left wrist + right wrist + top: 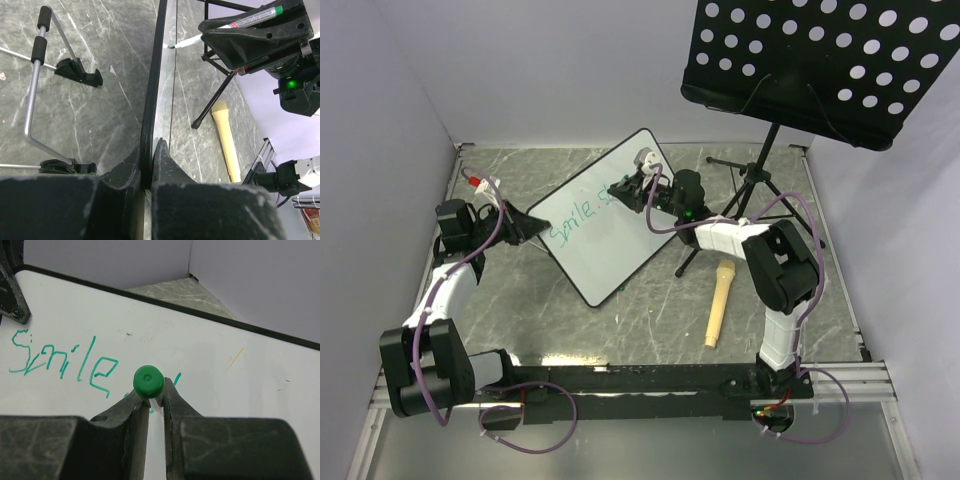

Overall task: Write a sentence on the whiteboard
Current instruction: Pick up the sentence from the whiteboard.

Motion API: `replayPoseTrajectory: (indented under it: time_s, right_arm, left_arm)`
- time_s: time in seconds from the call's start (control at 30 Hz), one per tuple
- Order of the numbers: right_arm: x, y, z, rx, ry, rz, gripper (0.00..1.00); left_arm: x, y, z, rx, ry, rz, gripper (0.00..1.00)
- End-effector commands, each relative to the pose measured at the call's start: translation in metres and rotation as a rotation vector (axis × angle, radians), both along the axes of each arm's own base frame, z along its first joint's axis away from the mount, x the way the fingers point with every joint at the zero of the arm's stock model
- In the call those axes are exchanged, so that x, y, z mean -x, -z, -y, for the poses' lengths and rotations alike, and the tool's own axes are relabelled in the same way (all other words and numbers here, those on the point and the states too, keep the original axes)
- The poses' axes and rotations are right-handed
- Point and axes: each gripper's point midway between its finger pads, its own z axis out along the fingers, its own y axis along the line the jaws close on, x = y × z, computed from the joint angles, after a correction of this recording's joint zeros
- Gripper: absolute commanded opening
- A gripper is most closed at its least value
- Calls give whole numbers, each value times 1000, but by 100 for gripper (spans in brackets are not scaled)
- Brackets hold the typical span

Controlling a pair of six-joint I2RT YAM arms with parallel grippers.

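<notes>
Centrally on the grey marbled tabletop, the whiteboard sits turned diagonally, one corner pointing toward the arms' bases. The left fingers are closed tight on its black-framed edge at the left corner, pinching the board between them. The right fingers are clamped on a green-capped marker, held over the board's middle with its tip on or just off the white surface; which, I cannot tell. The sentence reads "Smile. S" in teal, with a short stroke beside the marker. A black perforated music stand rises behind, and a tan club-shaped object lies near the right arm.
</notes>
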Motion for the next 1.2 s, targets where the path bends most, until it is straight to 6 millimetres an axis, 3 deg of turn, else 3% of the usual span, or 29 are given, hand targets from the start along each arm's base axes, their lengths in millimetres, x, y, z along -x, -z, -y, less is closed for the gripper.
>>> replayPoseTrajectory:
  time_s: [0.0, 0.17, 0.43, 0.67, 1.17]
  right_arm:
    - [13, -22, 1, -27, -21, 50, 0]
    - [16, -24, 3, -33, -21, 56, 0]
    - [12, -57, 0, -77, -25, 97, 0]
    - [2, -65, -4, -87, -20, 108, 0]
    - [-9, -46, -9, -57, -13, 75, 0]
  left_arm:
    - [-15, 34, -20, -242, -42, 85, 1]
    - [-15, 35, -21, -246, -48, 81, 1]
    - [-13, 35, -20, -245, -42, 82, 1]
    - [-13, 38, -20, -245, -38, 75, 1]
    - [-12, 37, -19, -244, -32, 77, 1]
